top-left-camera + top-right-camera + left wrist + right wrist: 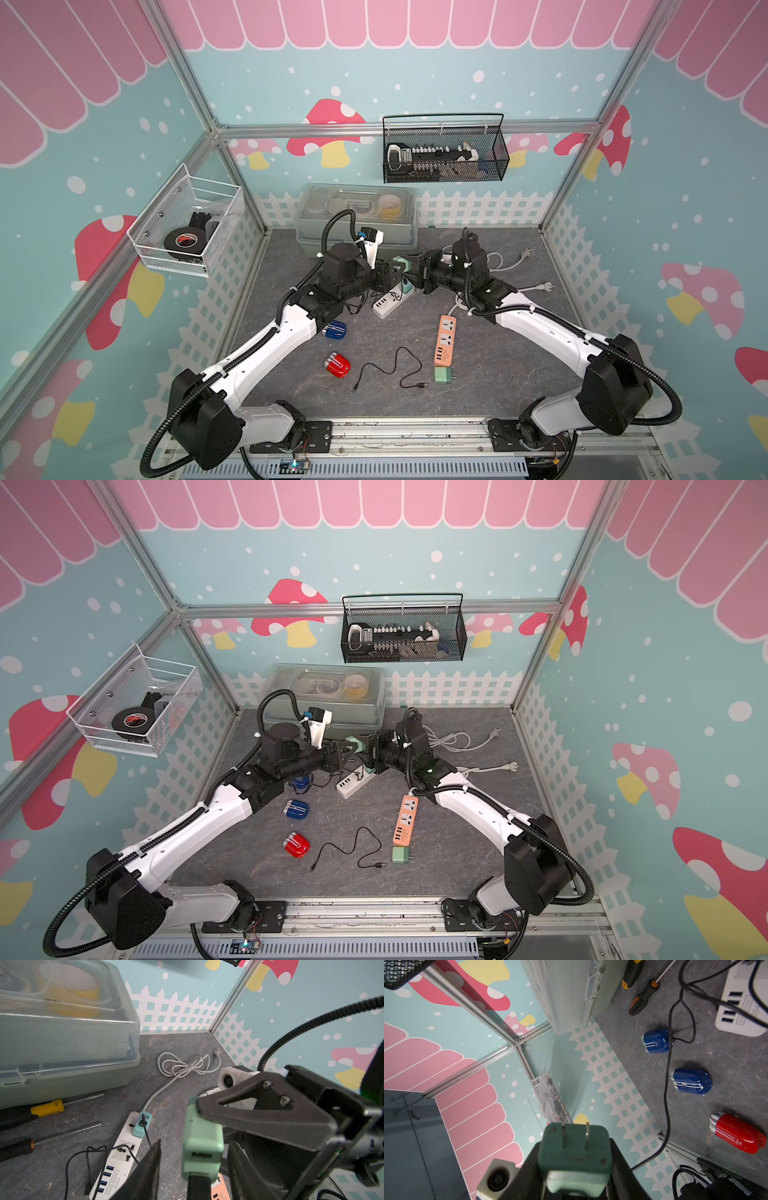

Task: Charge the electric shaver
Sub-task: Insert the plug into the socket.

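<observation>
My right gripper is shut on a mint-green plug adapter, held above the mat with its two prongs pointing away from my left gripper. My left gripper is open, its jaws either side of the same adapter with a gap on each side and the USB port facing it. Both grippers meet over the white power strip. A red shaver and a blue shaver lie on the mat. A second blue shaver has a black cable at it. A loose black USB cable lies near the front.
An orange power strip and a second green adapter lie front right. A teal adapter sits in the white strip. A clear toolbox, screwdrivers and coiled white cords fill the back. Wire baskets hang on the walls.
</observation>
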